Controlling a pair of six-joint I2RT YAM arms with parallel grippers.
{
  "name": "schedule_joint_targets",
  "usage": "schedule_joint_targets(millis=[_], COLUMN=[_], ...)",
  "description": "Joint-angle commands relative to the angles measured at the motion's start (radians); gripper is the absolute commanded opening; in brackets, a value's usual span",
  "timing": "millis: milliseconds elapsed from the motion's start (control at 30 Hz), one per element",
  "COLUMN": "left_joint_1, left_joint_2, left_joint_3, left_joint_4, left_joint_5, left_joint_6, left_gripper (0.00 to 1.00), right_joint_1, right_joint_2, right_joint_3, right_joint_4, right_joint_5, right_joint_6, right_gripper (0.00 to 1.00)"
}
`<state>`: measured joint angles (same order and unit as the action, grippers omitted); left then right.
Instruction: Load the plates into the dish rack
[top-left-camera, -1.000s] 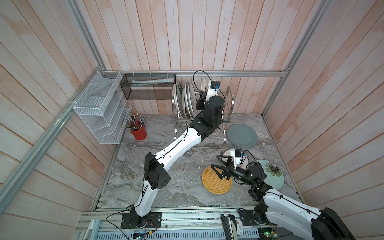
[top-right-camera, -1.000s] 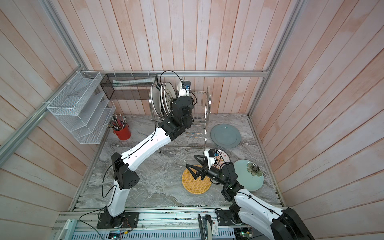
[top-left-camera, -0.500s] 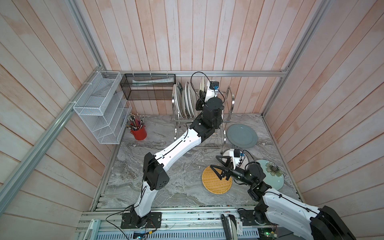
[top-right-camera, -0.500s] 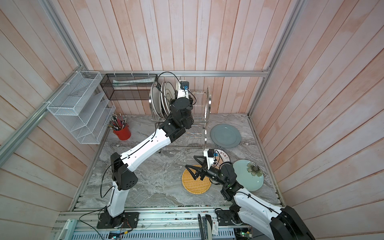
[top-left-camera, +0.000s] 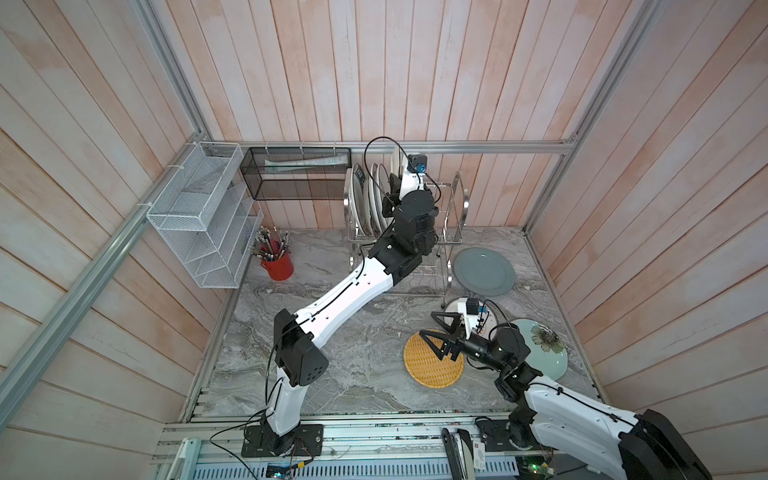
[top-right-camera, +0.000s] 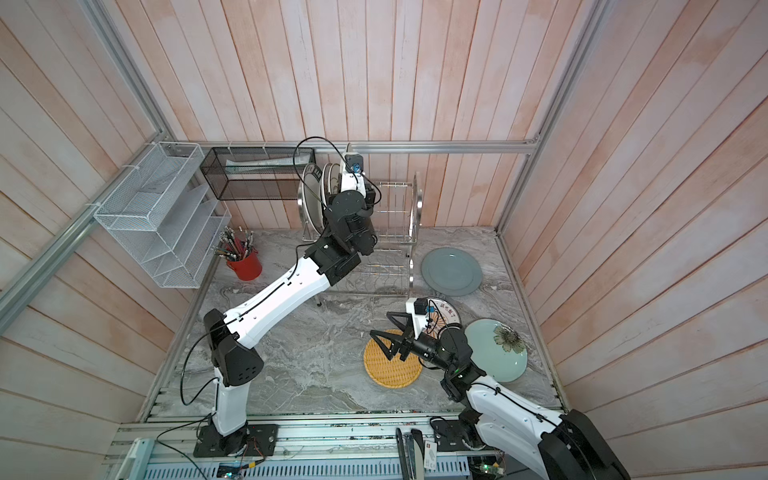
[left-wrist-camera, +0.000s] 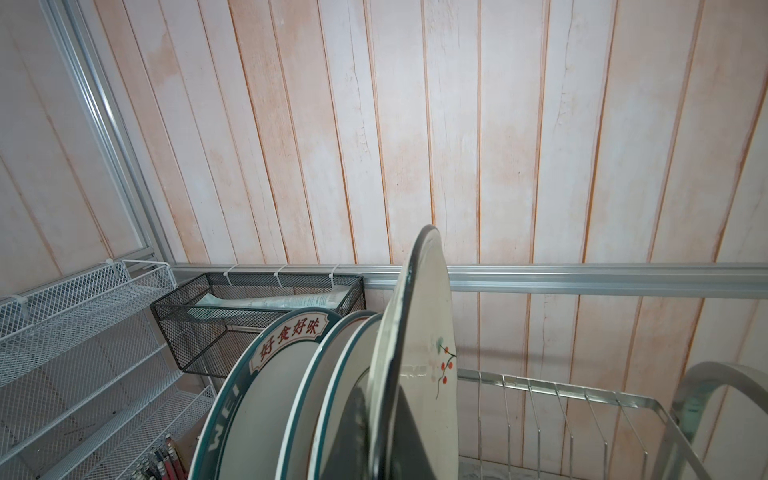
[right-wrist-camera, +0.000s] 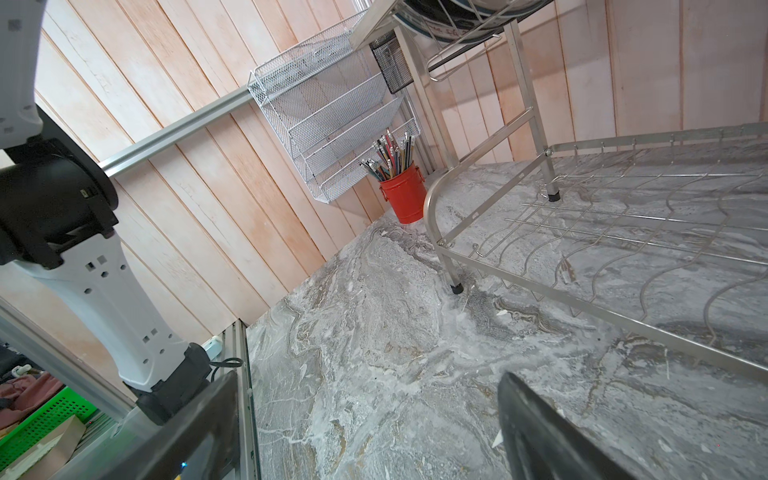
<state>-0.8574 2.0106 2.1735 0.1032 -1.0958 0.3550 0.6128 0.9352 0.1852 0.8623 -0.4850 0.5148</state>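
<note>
Far middle of the table (top-left-camera: 332, 357): rack (top-left-camera: 460, 199), back against the far wall. At the left end of its upper tier, upright on edge: lettered plate (left-wrist-camera: 270, 395) leftmost, then two teal-rimmed plates (left-wrist-camera: 336, 374) close beside it.

Just right of those, cream plate (left-wrist-camera: 424, 332) with a red berry sprig, also on edge and standing higher than its neighbours. Lower edge hidden, so no telling whether it is seated between the prongs.

Left claw (left-wrist-camera: 384, 436) reaching up to the rack's upper tier, clamped tight on the cream plate's near rim, one dark finger against each face.

Flat on the table, right of centre:
- grey plate (top-left-camera: 484, 272), just right of the rack's lower tier
- sunburst plate (top-right-camera: 446, 315), nearer than the grey one, mostly hidden under the right wrist
- teal plate (top-left-camera: 544, 357) with a flower, near right
- yellow plate (top-left-camera: 432, 370), woven, left of the teal one

Right claw (top-left-camera: 427, 323) spread wide and empty, pointing left, above the yellow plate's far left edge. Height over it not clear.

Left side: red cup (top-left-camera: 277, 266) of pencils on the table, white organiser (top-left-camera: 199, 220) on the left wall, black basket (top-left-camera: 299, 178) on the far wall just left of the rack.
</note>
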Motion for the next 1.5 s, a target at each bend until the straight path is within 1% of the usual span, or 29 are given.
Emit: schedule_joint_targets(millis=[0, 500, 900, 1133, 1400, 1467], left_joint_1=[0.002, 0.025, 0.027, 0.027, 0.027, 0.028], left_joint_2=[-0.019, 0.009, 0.03, 0.046, 0.038, 0.025], left_joint_3=[0.012, 0.017, 0.039, 0.043, 0.026, 0.001], left_joint_4=[0.041, -0.019, -0.103, -0.12, -0.189, -0.195], left_joint_5=[0.045, 0.063, 0.089, 0.083, 0.106, 0.115], left_joint_6=[-0.029, -0.057, -0.123, -0.13, -0.214, -0.234], left_gripper=[0.0, 0.0, 0.0, 0.0, 0.0, 0.03], right_joint_1=[0.008, 0.007, 0.01, 0.01, 0.009, 0.01], right_joint_2=[0.002, 0.002, 0.013, 0.01, 0.01, 0.007], right_joint_3=[0.032, 0.034, 0.035, 0.036, 0.036, 0.037], right_joint_4=[-0.006, -0.009, -0.01, -0.012, -0.014, -0.019], right_joint_5=[-0.003, -0.002, -0.001, -0.002, 0.0, 0.001], right_joint_6=[-0.018, -0.021, -0.023, -0.024, -0.027, -0.029], right_gripper=[0.98, 0.98, 0.98, 0.98, 0.98, 0.98])
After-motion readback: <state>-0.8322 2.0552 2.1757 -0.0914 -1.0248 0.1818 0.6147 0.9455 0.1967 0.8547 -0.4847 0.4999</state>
